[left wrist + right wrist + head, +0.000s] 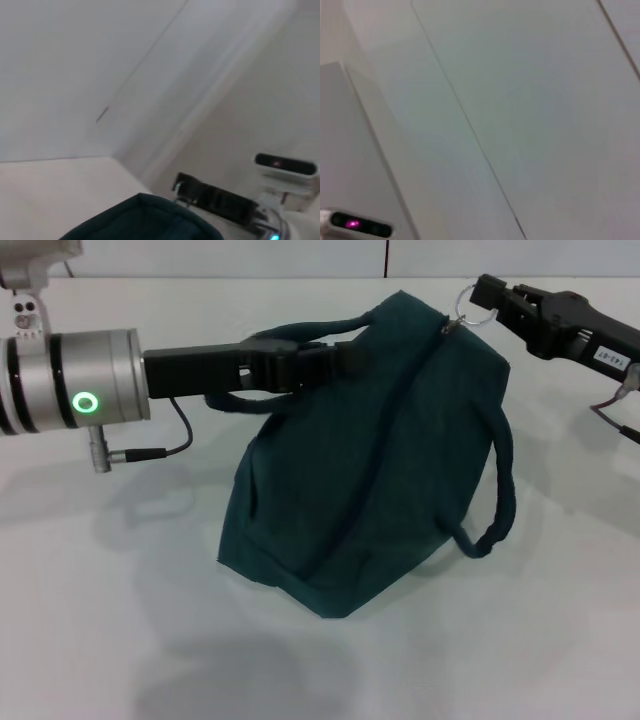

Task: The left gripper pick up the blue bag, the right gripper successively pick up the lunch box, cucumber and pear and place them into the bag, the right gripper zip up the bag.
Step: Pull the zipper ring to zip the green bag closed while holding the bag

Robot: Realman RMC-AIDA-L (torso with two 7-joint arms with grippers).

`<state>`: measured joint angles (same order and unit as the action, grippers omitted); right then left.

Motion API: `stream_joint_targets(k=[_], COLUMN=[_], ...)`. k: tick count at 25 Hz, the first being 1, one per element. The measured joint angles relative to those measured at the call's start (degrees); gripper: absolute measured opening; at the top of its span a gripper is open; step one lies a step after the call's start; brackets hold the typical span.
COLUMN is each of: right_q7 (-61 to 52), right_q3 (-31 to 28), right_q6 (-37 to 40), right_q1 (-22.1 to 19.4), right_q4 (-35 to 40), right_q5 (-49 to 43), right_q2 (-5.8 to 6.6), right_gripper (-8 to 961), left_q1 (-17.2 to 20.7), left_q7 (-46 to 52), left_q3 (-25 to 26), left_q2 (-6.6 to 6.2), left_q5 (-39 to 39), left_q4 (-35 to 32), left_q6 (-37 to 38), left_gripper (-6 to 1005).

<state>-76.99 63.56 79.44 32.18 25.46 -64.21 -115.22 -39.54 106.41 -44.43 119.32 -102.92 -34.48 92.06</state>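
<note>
The blue bag [370, 460] stands on the white table, its top closed and pulled up. My left gripper [335, 352] reaches in from the left and is shut on the bag's top fabric beside the zipper. My right gripper [487, 293] comes in from the upper right and is shut on the zipper's ring-pull [472, 303] at the bag's top right corner. The second handle [500, 490] hangs down the bag's right side. The left wrist view shows the bag's top [145, 220] and the right gripper [181, 186] beyond it. The lunch box, cucumber and pear are out of view.
The white table [110, 600] spreads around the bag. A thin black cable [175, 440] loops below my left wrist. The right wrist view shows only pale wall panels and a small device with a pink light [352, 223].
</note>
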Motion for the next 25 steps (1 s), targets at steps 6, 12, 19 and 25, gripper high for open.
stream_joint_targets(k=[6, 12, 19, 25], right_q7=[0.14, 0.16, 0.17, 0.06], right_q3=[-0.41, -0.45, -0.49, -0.47], right_q6=[-0.46, -0.63, 0.84, 1.25], right_q1=[-0.67, -0.70, -0.31, -0.25], right_q4=[-0.23, -0.08, 0.34, 1.17], right_q5=[-0.05, -0.04, 0.06, 0.21], right_q2=[0.09, 0.23, 0.24, 0.62], right_gripper=[14, 14, 13, 12], left_q1=[0.23, 0.22, -0.11, -0.93], left_q7=[-0.72, -1.34, -2.83, -3.63], left_q3=[0.00, -1.33, -1.67, -3.88], left_q2=[-0.01, -0.03, 0.07, 0.10], left_q5=[0.54, 0.52, 0.24, 0.27], left_q4=[0.19, 0.40, 1.26, 1.35], left_q6=[2.30, 2.25, 0.62, 0.42], left_gripper=[61, 62, 62, 59])
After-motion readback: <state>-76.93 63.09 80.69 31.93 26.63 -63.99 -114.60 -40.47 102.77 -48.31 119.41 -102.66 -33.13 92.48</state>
